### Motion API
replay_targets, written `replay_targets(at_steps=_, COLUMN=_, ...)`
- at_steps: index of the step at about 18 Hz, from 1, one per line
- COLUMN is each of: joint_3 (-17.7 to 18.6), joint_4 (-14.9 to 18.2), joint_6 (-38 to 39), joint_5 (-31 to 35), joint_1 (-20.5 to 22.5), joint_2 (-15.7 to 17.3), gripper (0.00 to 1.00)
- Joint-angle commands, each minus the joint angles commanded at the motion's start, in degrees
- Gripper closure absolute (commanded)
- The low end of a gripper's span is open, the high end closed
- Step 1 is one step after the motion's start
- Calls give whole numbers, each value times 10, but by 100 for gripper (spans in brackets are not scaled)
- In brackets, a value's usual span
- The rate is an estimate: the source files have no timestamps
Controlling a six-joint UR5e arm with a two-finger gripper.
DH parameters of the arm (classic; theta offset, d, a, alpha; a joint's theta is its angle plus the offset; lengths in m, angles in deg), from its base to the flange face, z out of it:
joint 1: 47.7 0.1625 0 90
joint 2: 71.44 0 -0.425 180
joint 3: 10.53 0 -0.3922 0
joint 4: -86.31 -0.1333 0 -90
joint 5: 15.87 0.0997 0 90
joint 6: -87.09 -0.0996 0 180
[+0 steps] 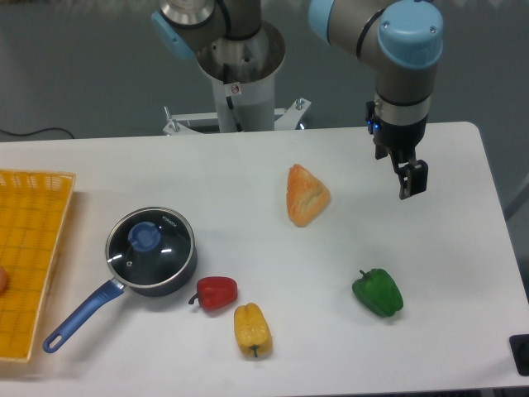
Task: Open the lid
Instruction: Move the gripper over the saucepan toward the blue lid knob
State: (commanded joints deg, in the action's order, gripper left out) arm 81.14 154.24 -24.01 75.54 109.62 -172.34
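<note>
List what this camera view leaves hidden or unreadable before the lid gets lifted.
- Gripper: seen side-on, so the gap between its fingers cannot be judged.
- Saucepan contents: glare and the dark interior under the lid hide them.
- Yellow basket: cut off by the left edge; an orange object in it shows only a sliver.
- Print on the lid: too small to read.
- Dark object at the right edge: cut off, unidentifiable.

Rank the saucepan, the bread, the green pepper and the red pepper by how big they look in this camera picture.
Largest to smallest:
1. Saucepan, with its lid on and long handle
2. Bread
3. Green pepper
4. Red pepper
The two peppers look close in size, so their order is unsure.
</note>
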Motion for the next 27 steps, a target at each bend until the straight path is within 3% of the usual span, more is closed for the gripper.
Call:
replay_targets(at_steps=6, joint_3=4, joint_4=0, joint_6=14, joint_5=2, joint_1=-12, joint_2=0, gripper=0)
replay_targets(at_steps=11, joint_3=23, joint_4=-4, joint_6=139, joint_5=-4, joint_1=-35, joint_2=-3, gripper=0)
replay_targets(at_steps=17, joint_3=47, joint_4=-6, joint_6=146, joint_5=-11, joint_1=-41, joint_2=-4, gripper=0)
replay_targets(at_steps=20, joint_3=70, joint_4=-10, joint_6=148, joint_5=-60, joint_1=-39, joint_2=0, gripper=0)
replay_targets(at_steps=22, joint_3=71, joint_4=-20, joint_6=166, joint_5=-58, joint_1=-45, joint_2=4, gripper=0)
replay_targets(at_steps=27, joint_3=70, joint_4=-13, joint_6=329, joint_5=-4, joint_1=-129, joint_2=-11, gripper=0)
